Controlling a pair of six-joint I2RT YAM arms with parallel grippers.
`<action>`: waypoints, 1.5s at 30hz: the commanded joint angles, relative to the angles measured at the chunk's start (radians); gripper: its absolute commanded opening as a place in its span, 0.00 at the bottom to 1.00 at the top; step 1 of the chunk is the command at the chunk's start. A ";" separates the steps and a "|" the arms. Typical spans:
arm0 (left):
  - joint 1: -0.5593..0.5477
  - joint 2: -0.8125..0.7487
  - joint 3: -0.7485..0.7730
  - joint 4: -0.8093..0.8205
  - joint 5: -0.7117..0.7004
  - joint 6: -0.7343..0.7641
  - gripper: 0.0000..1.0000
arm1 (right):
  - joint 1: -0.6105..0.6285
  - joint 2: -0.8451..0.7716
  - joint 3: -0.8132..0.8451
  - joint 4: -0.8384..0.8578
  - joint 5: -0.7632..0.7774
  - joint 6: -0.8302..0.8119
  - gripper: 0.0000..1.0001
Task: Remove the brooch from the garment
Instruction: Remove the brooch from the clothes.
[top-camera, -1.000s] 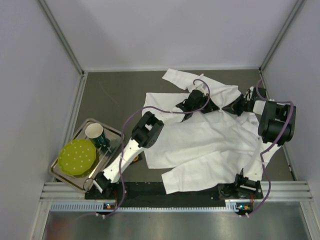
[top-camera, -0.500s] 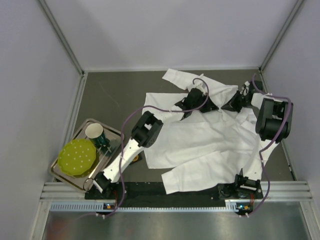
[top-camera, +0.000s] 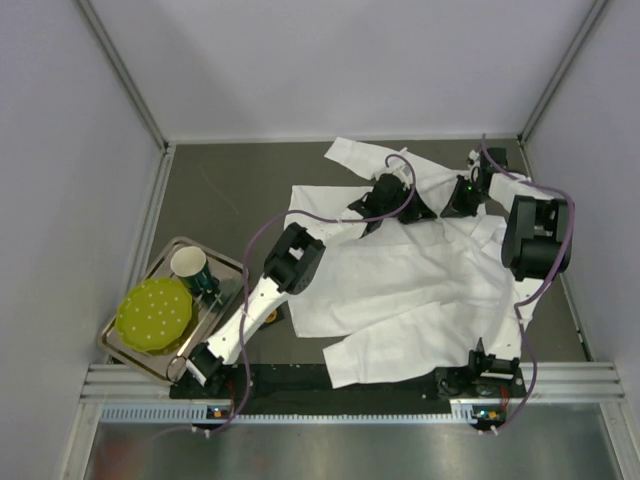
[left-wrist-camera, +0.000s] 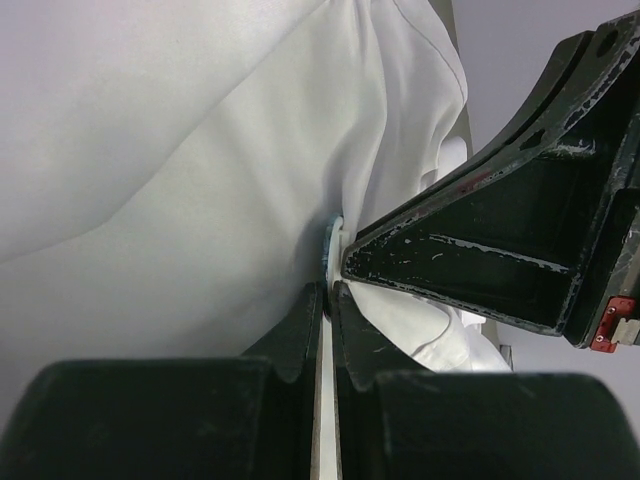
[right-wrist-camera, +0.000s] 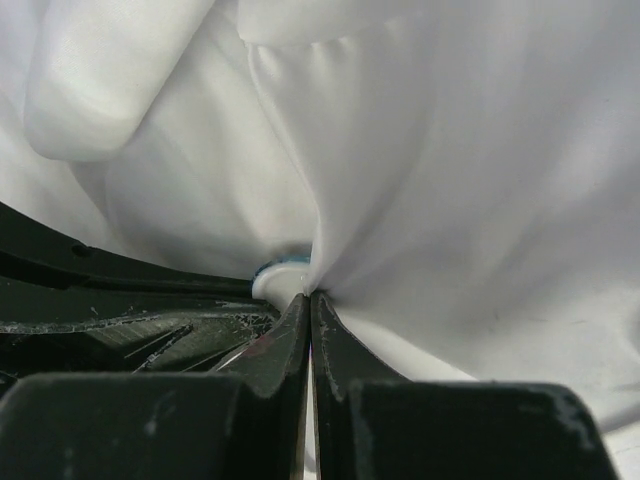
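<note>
**Part the brooch from the cloth, not the cloth from the table**

Plainly, both arms meet on the garment (top-camera: 420, 280), up near its collar end, at about 1 o'clock from the shirt's middle in the overhead view. The brooch (right-wrist-camera: 279, 276), a small pale disc with a bluish rim, sits in a tight gather of cloth between the two tools.

The left gripper (left-wrist-camera: 327, 298) is closed to a sliver, with a thin white layer of cloth pinched between its fingers. The brooch lies at 12 o'clock from those tips, just beyond them. The right gripper (right-wrist-camera: 308, 302) is closed as tightly, its tips at the spot where the folds converge, with the brooch against them at about 11 o'clock. Whether it has the brooch's edge as well as the cloth, I cannot tell.

The step in hand looks like the separation itself: one side anchors cloth while the other draws the brooch away. I would pull slowly and in a straight line between the two tools, with the left arm as the firm anchor. Thin cloth will likely tent and stretch before anything lets go. If the folds simply follow the right gripper, the pinch is probably on cloth alone and should be retaken on the disc. A hard tug risks tearing the cloth.
</note>
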 joint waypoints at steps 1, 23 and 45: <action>-0.063 -0.031 0.060 0.088 0.164 -0.018 0.00 | 0.074 0.075 0.007 0.010 0.008 -0.057 0.00; -0.071 -0.198 -0.247 0.175 -0.089 0.041 0.00 | -0.048 -0.085 -0.246 0.378 -0.285 0.321 0.22; -0.063 -0.160 -0.202 0.197 -0.044 -0.082 0.00 | -0.116 -0.143 -0.405 0.572 -0.343 0.406 0.15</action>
